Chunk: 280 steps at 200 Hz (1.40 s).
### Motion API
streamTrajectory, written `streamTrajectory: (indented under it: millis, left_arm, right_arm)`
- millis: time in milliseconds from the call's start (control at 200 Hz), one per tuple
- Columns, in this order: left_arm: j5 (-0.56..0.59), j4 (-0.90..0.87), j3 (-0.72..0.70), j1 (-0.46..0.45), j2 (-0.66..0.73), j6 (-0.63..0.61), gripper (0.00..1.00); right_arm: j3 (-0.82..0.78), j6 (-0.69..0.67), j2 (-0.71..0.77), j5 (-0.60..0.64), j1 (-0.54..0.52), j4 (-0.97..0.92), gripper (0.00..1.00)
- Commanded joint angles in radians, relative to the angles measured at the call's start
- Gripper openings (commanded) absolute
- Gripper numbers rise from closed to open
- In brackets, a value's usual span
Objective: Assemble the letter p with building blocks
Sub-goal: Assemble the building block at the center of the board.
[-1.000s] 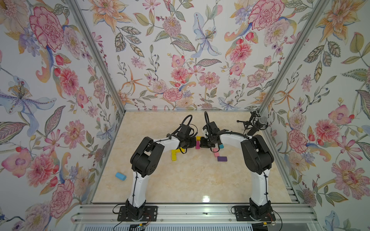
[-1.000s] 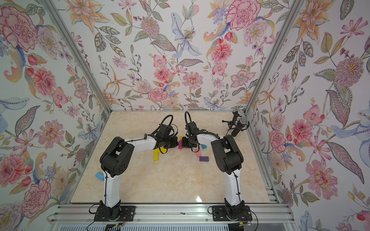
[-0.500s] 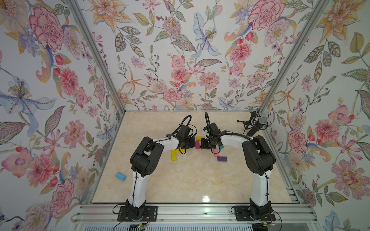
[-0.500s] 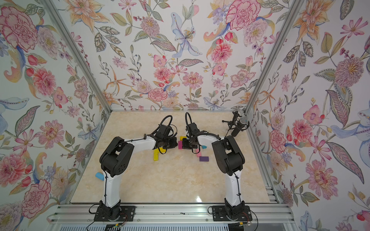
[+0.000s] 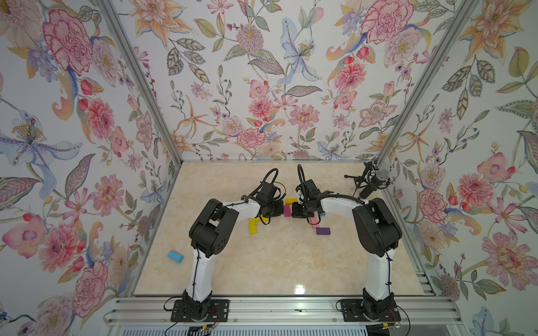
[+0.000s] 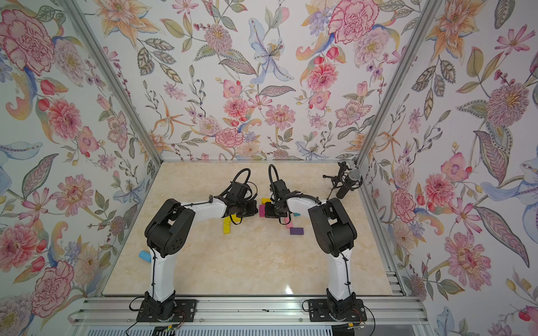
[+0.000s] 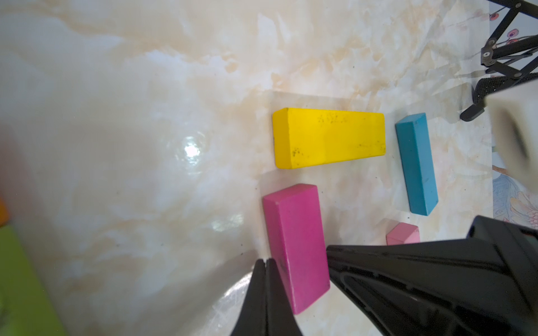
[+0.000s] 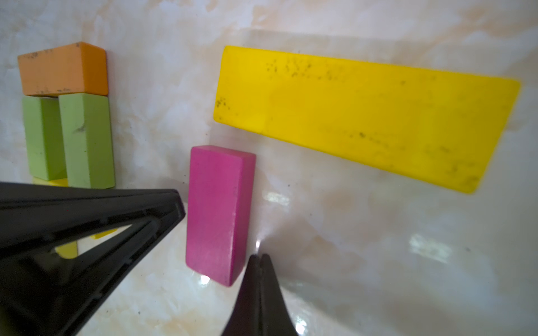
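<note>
A magenta block (image 7: 297, 241) lies flat on the marble table (image 5: 276, 261), just below a long yellow block (image 7: 329, 138). My left gripper (image 7: 265, 260) is shut, its tips against one long side of the magenta block. My right gripper (image 8: 260, 256) is also shut, its tips at the opposite long side of that block (image 8: 218, 212). In a top view the two grippers (image 5: 280, 209) (image 5: 293, 210) face each other with the magenta block (image 5: 287, 211) between them. Neither holds anything. A teal block (image 7: 416, 163) and a pale pink block (image 7: 403, 234) lie beyond.
An orange block (image 8: 64, 69) caps two lime green blocks (image 8: 70, 139) on the left arm's side, with yellow blocks (image 5: 254, 225) below. A purple block (image 5: 323, 231) lies front right. A blue cylinder (image 5: 175, 256) sits far left. A microphone stand (image 5: 372, 183) occupies the back right corner.
</note>
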State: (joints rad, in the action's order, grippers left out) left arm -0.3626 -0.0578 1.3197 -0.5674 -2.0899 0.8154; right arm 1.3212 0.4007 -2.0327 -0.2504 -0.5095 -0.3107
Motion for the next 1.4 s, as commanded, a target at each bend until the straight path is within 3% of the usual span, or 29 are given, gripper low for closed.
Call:
streamTrajectory:
  millis: [0,661,1396]
  left_arm:
    - [-0.012,0.013,0.005,0.001,-0.035,-0.009,0.00]
    - [-0.026,0.003,0.073,-0.011,-0.083,0.012,0.00]
    - [-0.013,-0.001,-0.032,-0.011,-0.003,-0.013,0.00]
  right_arm:
    - [0.019,0.014,-0.022,0.026,-0.002,-0.059,0.00]
    - [0.072,0.013,-0.074,-0.002,0.001,-0.059,0.00]
    - [0.091,0.013,-0.086,0.008,0.019,-0.061,0.00]
